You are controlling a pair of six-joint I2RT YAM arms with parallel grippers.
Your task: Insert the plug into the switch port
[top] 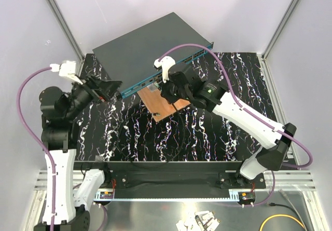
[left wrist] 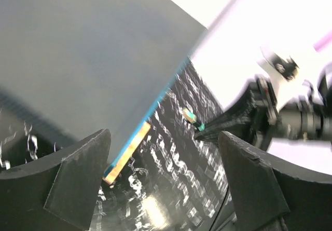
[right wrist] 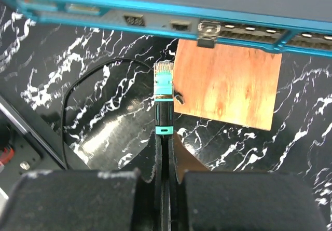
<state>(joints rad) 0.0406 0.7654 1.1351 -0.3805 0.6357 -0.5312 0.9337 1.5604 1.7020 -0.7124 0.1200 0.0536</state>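
The switch (top: pixel 148 46) is a flat dark-grey box at the back with a teal front strip (right wrist: pixel 155 8). My right gripper (right wrist: pixel 166 149) is shut on the black boot of the plug (right wrist: pixel 164 71). The plug's clear tip points at the strip, a short gap below the small port (right wrist: pixel 180 26). In the top view my right gripper (top: pixel 167 90) sits just in front of the strip. My left gripper (top: pixel 111 90) is open and empty at the switch's near-left corner. In the left wrist view, its jaws (left wrist: pixel 163 137) stand wide apart, and the plug (left wrist: pixel 189 116) shows beyond them.
A wooden board (right wrist: pixel 228 88) lies on the black marbled table (top: pixel 207 137), partly under the switch front. A clear tab (right wrist: pixel 208 30) sits in a port right of the target. The thin black cable (right wrist: pixel 78 101) loops left. White walls enclose the table.
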